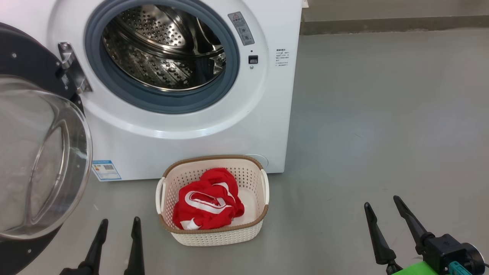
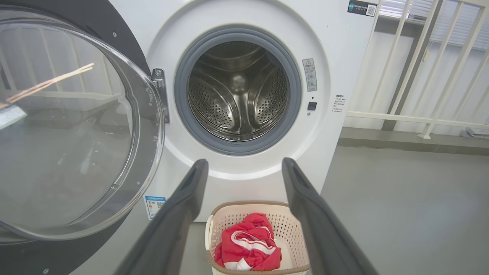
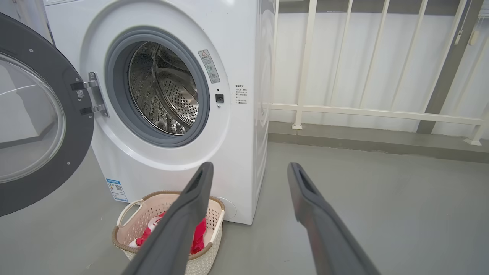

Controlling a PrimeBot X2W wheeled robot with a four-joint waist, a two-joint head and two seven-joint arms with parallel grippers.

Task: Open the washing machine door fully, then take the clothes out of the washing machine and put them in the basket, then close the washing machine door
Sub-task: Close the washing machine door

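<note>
smooth grey floor (image 1: 382, 114), white railing (image 3: 366, 112) behind — clothes (image 1: 208, 204) in basket (image 1: 214, 238)

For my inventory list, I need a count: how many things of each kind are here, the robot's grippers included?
Front-loading washing machine: 1
Washing machine door: 1
Laundry basket: 1
Heap of red clothes: 1
Grippers: 2 (left gripper, right gripper)
Total: 6

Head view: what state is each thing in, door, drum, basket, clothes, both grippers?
Round black-rimmed glass washing machine door: open wide, swung left.
Perforated steel drum: empty as far as visible.
Cream perforated plastic basket: upright on floor, holding clothes.
Red white-striped fabric clothes: bunched inside the basket.
Left gripper: open, empty.
Right gripper: open, empty.
</note>
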